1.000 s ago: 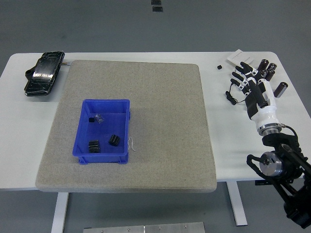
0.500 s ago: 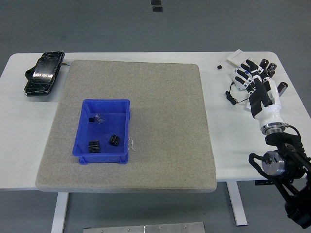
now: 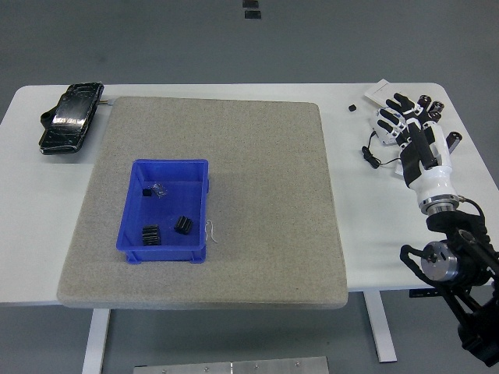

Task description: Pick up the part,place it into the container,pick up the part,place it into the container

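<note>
Over the last second my right robot hand (image 3: pixel 407 128) has slid further out across the counter (image 3: pixel 390 210) toward its far right corner, and its fingers (image 3: pixel 387 118) are still spread and hold nothing. My left arm is out of sight.

Just beyond and to the right of my fingertips stand the remaining parts (image 3: pixel 437 111), small dark cylinders grouped near the corner, with one more cylinder (image 3: pixel 453 140) lying apart just to the right of my palm. They look like short rigid plastic or metal pieces: light, stiff, not fragile, but smooth and round, so I judge they would roll or squirt out of a loose pinch. I would take one across its side, thumb against two fingers, near its middle.

A thin black cable (image 3: pixel 373 154) curls on the counter just left of my hand, a tiny black piece (image 3: pixel 352 107) sits further left, and a white card (image 3: pixel 379 92) lies beyond my fingertips.

Well to my left, on the grey felt mat (image 3: pixel 265 195), is the blue container (image 3: pixel 142 249), already holding a few small black parts (image 3: pixel 182 224). Far off at the left end rests a black bundle (image 3: pixel 72 118).

I can read no brand, label or writing anywhere; if the card carries print, it is too small to make out.
</note>
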### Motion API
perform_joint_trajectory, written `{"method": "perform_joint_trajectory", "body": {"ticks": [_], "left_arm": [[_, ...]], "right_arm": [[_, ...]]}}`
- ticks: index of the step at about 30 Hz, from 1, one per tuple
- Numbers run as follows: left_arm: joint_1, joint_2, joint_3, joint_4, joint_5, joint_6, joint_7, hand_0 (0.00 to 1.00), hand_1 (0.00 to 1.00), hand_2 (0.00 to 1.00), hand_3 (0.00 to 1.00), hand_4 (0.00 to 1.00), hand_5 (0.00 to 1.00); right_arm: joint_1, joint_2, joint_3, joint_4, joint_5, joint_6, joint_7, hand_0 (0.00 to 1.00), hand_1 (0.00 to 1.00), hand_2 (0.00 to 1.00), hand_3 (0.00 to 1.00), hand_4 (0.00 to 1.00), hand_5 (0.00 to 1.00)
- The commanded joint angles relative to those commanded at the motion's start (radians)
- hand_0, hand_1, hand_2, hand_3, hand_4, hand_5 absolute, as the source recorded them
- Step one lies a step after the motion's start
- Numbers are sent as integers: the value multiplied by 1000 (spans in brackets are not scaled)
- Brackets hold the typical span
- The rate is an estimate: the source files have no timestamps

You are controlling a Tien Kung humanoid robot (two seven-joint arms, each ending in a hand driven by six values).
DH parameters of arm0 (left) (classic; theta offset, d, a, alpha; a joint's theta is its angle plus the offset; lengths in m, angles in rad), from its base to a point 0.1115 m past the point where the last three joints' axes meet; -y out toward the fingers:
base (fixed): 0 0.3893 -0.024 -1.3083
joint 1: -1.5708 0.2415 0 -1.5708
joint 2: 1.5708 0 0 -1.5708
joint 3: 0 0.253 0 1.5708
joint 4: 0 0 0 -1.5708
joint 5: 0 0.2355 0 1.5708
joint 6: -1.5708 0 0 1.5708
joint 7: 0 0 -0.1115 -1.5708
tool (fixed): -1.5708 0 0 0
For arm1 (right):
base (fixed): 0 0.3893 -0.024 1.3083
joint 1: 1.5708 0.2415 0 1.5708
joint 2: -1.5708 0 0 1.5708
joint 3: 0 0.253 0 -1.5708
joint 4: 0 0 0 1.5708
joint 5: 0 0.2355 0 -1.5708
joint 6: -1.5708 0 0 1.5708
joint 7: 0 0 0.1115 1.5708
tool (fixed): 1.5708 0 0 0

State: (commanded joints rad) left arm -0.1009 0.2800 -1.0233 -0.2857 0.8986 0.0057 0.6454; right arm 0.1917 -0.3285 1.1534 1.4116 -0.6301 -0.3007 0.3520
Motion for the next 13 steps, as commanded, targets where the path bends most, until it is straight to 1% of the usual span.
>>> {"method": "perform_joint_trajectory", "body": {"ticks": [13], "left_arm": [[1,-6,1,0,-7,0,0,773,761,768,745,749,405]], "right_arm": [[6,0,1,0,-11,5,-7,756,722,729,692,768,513]]}}
